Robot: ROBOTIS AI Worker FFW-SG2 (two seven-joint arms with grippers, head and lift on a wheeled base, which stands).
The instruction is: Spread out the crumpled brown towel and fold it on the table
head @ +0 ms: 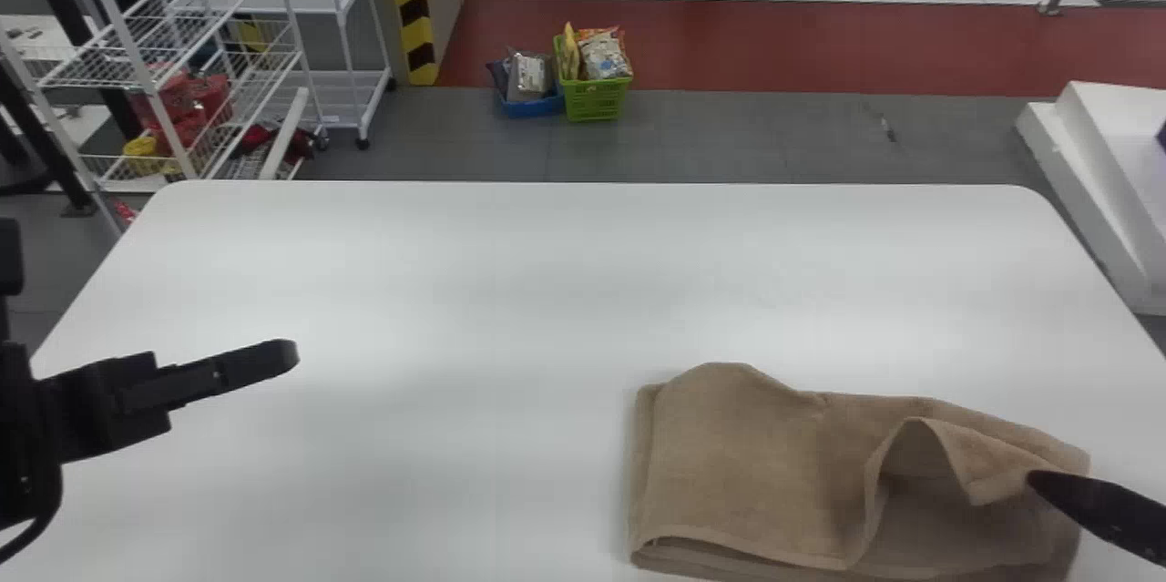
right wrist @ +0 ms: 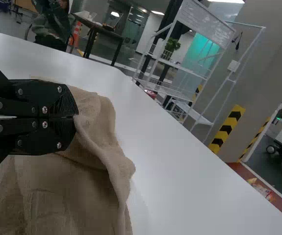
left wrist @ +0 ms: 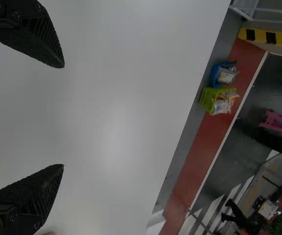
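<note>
Folding the towel [head: 747, 473] seems in hand, the right claw [right wrist: 75, 117] closed on its edge [right wrist: 95, 149], the left claw [left wrist: 64, 116] wide open, and next this edge needs careful laying flat.

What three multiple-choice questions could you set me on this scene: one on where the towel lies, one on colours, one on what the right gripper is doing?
1. Where on the table does the brown towel lie?
A. Far left corner
B. Near right part
C. Middle of the far edge

2. What colours are the two baskets on the floor beyond?
A. Red and yellow
B. White and pink
C. Blue and green

3. How is the right gripper?
A. Shut on the towel's edge
B. Open above the towel
C. Shut, away from the towel

Answers:
1: B, as the head view shows the towel low and to the right.
2: C, as the head view shows a blue basket beside a green one.
3: A, as the right wrist view shows the fingertips together with towel edge at them.
</note>
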